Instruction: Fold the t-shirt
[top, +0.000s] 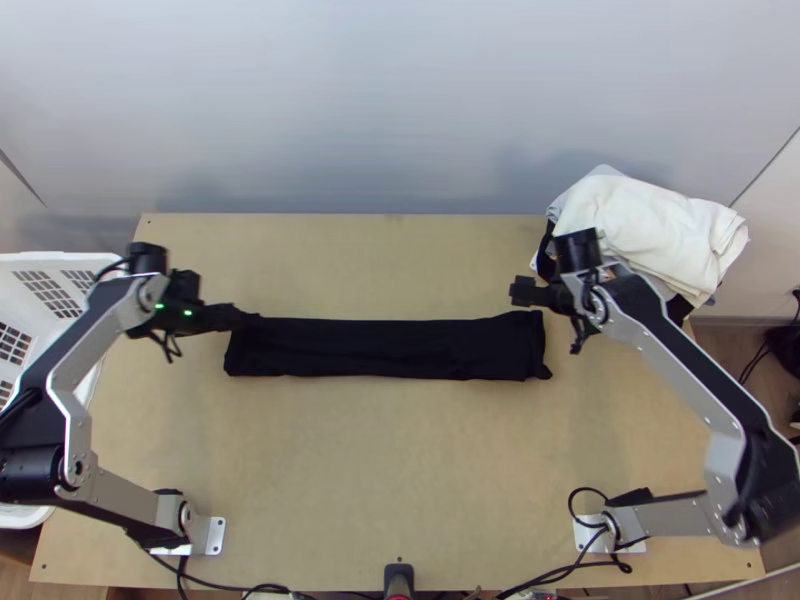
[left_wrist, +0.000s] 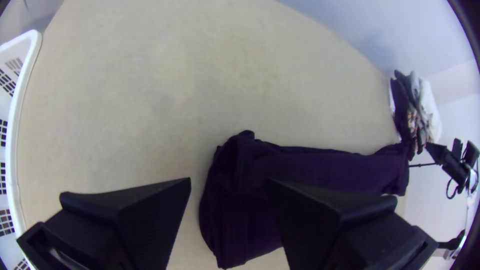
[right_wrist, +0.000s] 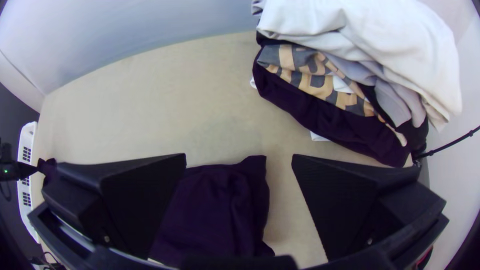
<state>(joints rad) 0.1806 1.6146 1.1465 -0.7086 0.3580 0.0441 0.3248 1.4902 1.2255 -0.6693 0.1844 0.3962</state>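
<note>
The black t-shirt (top: 390, 348) lies on the table as a long narrow folded strip running left to right. At its left end is my left gripper (top: 245, 318), by the strip's far corner; in the left wrist view this gripper (left_wrist: 227, 195) is open, the dark cloth (left_wrist: 240, 200) between and under its fingers. Near the strip's far right corner is my right gripper (top: 522, 291); in the right wrist view, this gripper (right_wrist: 239, 165) stands open above the end of the shirt (right_wrist: 215, 210).
A pile of clothes (top: 650, 225), white on top, sits at the table's far right corner. A white basket (top: 30, 265) stands at the left edge. Bare tabletop (top: 400, 470) lies between the shirt and the near edge.
</note>
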